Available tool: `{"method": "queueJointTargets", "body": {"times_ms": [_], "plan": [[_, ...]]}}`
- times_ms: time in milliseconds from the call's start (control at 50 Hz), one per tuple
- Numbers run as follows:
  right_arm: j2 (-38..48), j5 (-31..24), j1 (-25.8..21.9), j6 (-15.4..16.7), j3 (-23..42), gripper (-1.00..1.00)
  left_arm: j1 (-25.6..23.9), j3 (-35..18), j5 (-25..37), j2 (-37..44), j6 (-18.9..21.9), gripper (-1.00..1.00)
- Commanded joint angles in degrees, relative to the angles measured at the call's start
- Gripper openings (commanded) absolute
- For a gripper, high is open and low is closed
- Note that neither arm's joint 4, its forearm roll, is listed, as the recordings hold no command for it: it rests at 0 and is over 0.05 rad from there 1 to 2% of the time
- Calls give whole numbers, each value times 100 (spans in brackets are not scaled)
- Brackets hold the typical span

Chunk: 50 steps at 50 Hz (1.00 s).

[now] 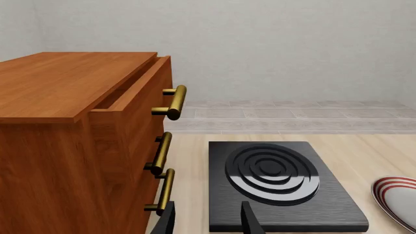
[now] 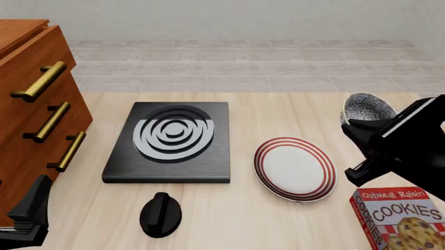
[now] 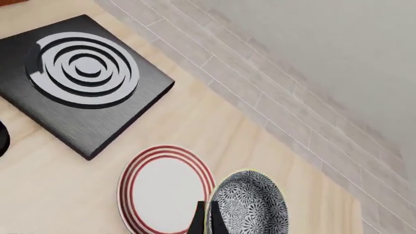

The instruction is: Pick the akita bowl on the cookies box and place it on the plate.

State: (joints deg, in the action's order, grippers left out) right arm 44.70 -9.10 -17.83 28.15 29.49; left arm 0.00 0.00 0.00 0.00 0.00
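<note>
One akita bowl (image 2: 367,108) sits at the right of the front view, lifted off the table and tilted, with its black-and-white speckled inside facing the camera; the right gripper (image 2: 353,124) has its jaws clamped on the bowl's rim. In the right wrist view the two fingers (image 3: 197,220) stand close together on the bowl's edge at the bottom of the frame, and the bowl hangs just beside the plate (image 2: 295,167), overlapping its rim in that view. The plate lies flat on the table right of centre in the front view, with nothing on it. The cookies box (image 2: 399,219) is in the lower right corner of the front view, below the right arm, its top bare. Left of the plate sits the black stove (image 2: 169,142) with silver rings, and below it the black knob (image 2: 160,213). The wooden drawer cabinet (image 2: 31,120) with brass handles fills the left edge. The left gripper (image 1: 206,222) is low at the lower left of the front view, jaws apart and holding nothing.
</note>
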Motion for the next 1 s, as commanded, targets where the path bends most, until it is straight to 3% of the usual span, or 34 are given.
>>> {"method": "queueJointTargets", "body": {"times_ms": [20, 200, 460, 880, 1000], "plan": [[141, 63, -214, -118, 50, -100, 0, 0, 0, 0, 0, 100], [321, 197, -220, -221, 101, -100, 0, 0, 0, 0, 0, 100], [513, 202, -546, -717, 163, -100, 0, 0, 0, 0, 0, 100], [951, 540, -514, -628, 51, -100, 0, 0, 0, 0, 0, 100], [1139, 460, -451, -467, 52, -100, 0, 0, 0, 0, 0, 100]]}}
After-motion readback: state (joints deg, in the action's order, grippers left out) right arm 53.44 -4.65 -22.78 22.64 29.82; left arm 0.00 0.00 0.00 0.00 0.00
